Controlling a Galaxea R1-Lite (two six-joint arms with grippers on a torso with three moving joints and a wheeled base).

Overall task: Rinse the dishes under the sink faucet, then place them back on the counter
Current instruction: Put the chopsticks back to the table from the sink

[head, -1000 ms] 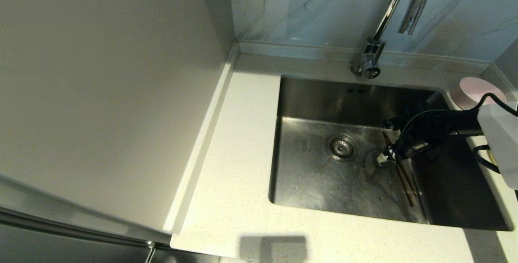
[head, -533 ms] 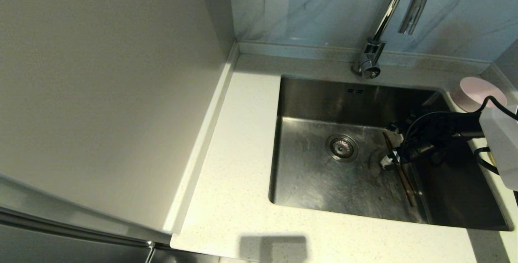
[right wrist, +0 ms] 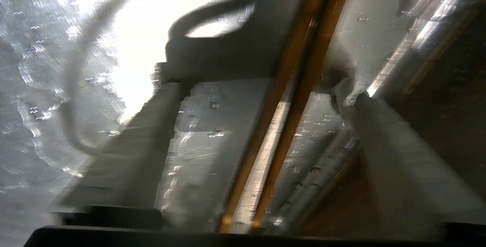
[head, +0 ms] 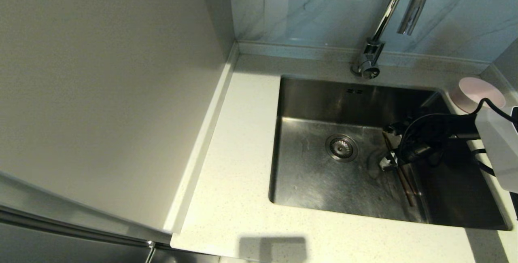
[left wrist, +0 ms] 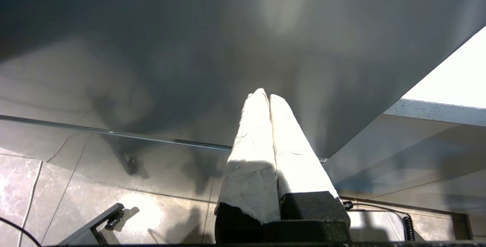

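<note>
Chopsticks (right wrist: 300, 87) lie side by side on the sink (head: 315, 182) floor, right of centre in the head view, between the released right gripper (head: 390, 145) fingers; centre yourself, close on both together.

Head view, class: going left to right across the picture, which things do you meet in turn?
Counter → strainer drain → faucet → chopsticks → pink bowl.
</note>
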